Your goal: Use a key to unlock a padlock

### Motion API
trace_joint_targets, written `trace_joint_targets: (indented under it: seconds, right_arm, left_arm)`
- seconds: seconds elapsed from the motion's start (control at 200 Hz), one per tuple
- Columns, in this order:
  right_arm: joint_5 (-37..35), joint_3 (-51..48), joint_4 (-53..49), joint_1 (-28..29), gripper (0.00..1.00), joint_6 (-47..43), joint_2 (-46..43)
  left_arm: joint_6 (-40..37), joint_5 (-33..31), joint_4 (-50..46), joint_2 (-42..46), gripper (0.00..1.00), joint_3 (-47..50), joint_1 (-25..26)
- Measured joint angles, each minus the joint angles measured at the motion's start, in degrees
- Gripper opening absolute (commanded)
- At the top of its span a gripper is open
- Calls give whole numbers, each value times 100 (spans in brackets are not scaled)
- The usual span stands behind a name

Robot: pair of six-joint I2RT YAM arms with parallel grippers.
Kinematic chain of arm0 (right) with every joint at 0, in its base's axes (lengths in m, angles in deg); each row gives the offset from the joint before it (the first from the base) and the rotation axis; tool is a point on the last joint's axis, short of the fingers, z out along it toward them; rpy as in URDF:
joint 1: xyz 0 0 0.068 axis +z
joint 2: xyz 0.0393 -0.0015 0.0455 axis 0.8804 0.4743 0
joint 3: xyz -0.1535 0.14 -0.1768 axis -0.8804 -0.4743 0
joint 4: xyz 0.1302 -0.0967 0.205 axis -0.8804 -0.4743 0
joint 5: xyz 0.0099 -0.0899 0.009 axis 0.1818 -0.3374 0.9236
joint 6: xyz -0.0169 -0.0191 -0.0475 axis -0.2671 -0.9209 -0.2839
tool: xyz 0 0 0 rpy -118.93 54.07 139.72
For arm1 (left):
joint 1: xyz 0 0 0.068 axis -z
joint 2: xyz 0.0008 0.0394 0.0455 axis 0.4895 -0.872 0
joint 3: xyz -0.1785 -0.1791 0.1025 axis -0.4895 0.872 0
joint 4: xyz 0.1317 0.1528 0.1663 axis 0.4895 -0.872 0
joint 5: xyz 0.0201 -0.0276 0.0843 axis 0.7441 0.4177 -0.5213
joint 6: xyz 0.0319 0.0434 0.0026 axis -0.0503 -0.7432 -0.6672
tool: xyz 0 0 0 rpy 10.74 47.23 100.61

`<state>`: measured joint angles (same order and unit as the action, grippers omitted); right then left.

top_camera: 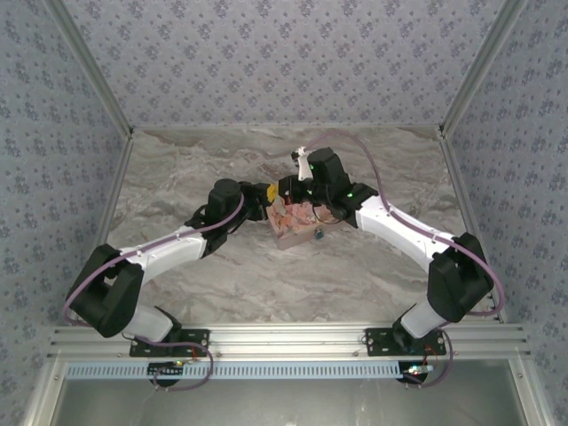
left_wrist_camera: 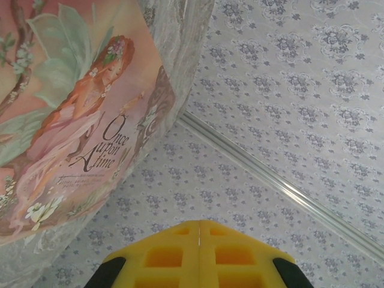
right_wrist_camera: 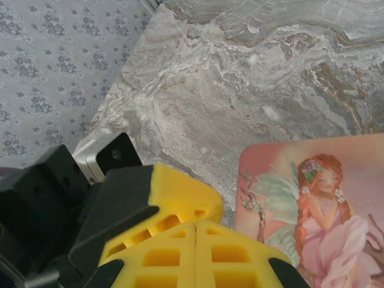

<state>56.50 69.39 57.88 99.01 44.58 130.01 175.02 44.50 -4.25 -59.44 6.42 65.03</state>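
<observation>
Close up on the left wrist camera, the pink box [left_wrist_camera: 72,120] bears the title "Once upon A time" in dark, curling script. The words are stacked in three short lines: "Once", then "upon", then "A time". They stand on the box's illustrated face, just beside and below the painted red-haired fairy [left_wrist_camera: 90,96], and the lettering runs at a tilt across the frame. Directly beneath the title sit a few lines of much finer print, too small and soft to read. From the overhead camera the same box [top_camera: 293,232] lies on the marbled table [top_camera: 222,275], its artwork too small there for any word to be made out.
</observation>
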Motion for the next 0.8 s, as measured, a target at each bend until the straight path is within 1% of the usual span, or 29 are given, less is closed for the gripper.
trace_joint_targets:
  seconds: [0.095,0.16,0.26,0.37,0.48,0.585,0.64,0.695,0.8]
  right_arm:
    - [203,-179,168,-101,13,55,-125]
    - [361,-323,332,-227,18,101,-278]
    - [619,-590,485,-522,27,192,-579]
    - [1029,-922,907,-935,34,439,-901]
    - [1582,-1351,1681,-1447,41,960,-1156]
    - [2050,-1683,2402,-1880,47,1440,-1292]
    - [2251,-1766,2728,-2006,51,1633,-1327]
    - [2428,-1821,3086,-2081,52,1838,-1373]
    - [2671,-1838,3827,-2107,52,2234,-1423]
  left_arm:
    - [-127,138,-232,-2,0,-195,-31]
    - [-516,205,-455,-20,0,-492,-83]
    - [-1410,195,-826,-22,0,-1134,-214]
    - [-2677,175,-1154,-22,0,-1836,-260]
    - [-3884,221,-1287,-2,0,-2262,-195]
    - [-4935,323,-1325,61,0,-2437,-87]
    - [-5381,459,-1290,103,0,-2468,-63]
    - [-5775,662,-1196,122,0,-2481,-44]
    - [-6223,1075,-992,118,0,-2540,-35]
